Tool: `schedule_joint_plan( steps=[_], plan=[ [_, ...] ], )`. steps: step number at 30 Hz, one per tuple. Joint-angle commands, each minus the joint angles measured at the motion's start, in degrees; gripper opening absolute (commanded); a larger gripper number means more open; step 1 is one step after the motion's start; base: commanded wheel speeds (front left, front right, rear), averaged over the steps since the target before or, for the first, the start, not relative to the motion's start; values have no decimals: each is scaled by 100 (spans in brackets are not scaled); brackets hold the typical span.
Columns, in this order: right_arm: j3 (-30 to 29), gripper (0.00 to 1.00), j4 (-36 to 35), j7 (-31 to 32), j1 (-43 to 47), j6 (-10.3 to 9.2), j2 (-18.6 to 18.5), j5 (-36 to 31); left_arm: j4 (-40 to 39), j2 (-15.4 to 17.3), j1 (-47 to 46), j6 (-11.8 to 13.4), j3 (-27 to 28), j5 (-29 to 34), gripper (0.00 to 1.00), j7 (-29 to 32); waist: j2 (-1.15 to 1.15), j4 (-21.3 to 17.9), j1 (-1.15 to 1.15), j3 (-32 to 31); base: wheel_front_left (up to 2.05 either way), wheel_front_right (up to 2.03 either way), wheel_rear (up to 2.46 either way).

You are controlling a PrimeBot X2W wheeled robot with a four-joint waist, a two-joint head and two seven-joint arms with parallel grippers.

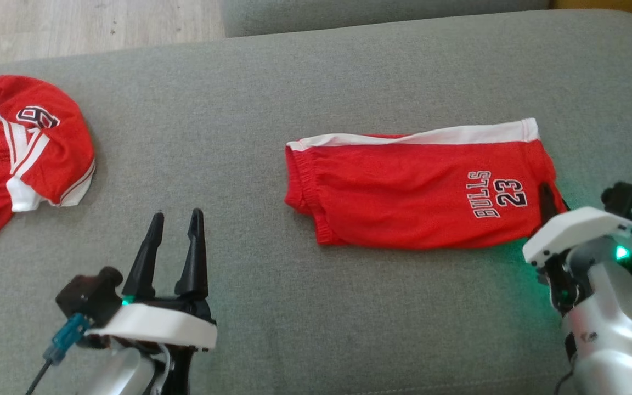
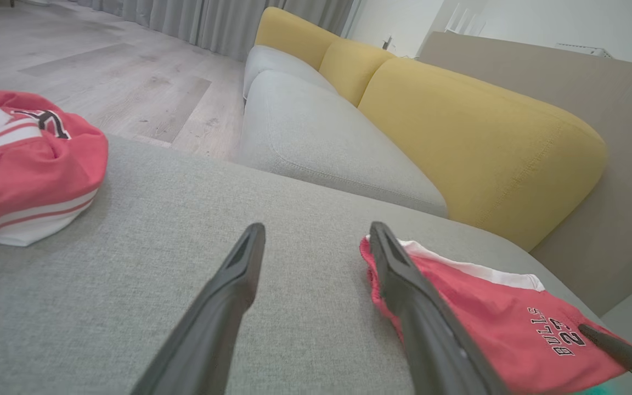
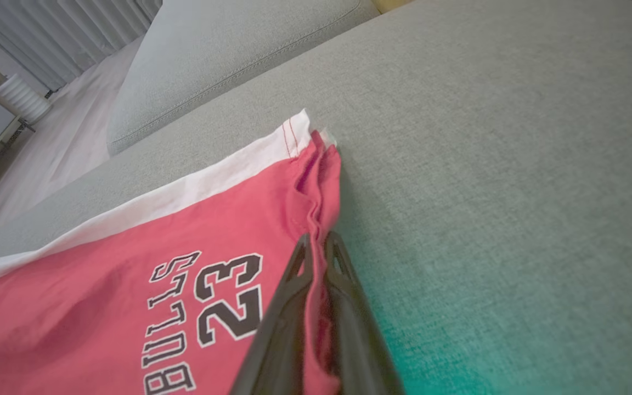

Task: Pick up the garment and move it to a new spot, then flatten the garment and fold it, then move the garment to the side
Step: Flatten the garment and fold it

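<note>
Firmly, right gripper (image 3: pixel 316 238) pinches the red shorts (image 1: pixel 404 192) — left gripper (image 1: pixel 176 215) spread wide.

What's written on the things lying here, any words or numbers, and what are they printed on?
"BULLS": on the red shorts, near the leg hem.
"23": right beside it, on the same shorts.
Crumpled red garment: a dark, white-edged numeral shows, but it is folded over and cannot be read for sure.

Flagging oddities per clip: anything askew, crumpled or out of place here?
The red jersey lies crumpled in a heap at the left end of the grey cushion; the Bulls shorts lie flat, hem bunched where the right gripper pinches it.
</note>
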Motion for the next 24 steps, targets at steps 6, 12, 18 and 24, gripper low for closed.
schedule_joint_plan(
  steps=[6,12,18,24],
  plan=[
    [-237,0,-598,61,210,43,178,-199,-137,48,-51,2,279,89,100,-64,0,127,1,-49,0,0,0],
    [-249,0,-1078,251,171,43,273,-367,-90,-48,-47,-35,252,110,100,-66,0,295,1,-105,0,0,0],
    [449,0,-1898,718,-8,43,400,-425,-1,-186,-44,-114,277,137,100,-69,0,569,1,-192,0,0,0],
    [1659,0,-2269,1099,-70,43,416,230,76,-303,-60,-210,307,178,100,-70,0,826,1,-196,0,0,0]
  ],
)
